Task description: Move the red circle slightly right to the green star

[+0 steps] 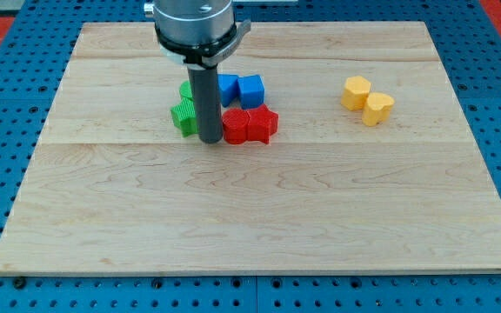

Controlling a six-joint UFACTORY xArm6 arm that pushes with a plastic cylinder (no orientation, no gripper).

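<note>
The red circle [234, 126] lies on the wooden board [259, 209], just left of a red star-like block [262, 124] that touches it. The green star [183, 115] sits to the circle's left, with another green block [185, 89] partly hidden behind the rod above it. My tip [209, 139] stands between the green star and the red circle, close against the circle's left edge. Two blue blocks [228, 87] [250, 90] lie just above the red ones.
Two yellow blocks [356, 92] [377, 109] touch each other at the view's right. The arm's metal head [194, 22] hangs over the board's top edge. Blue pegboard [7, 130] surrounds the board.
</note>
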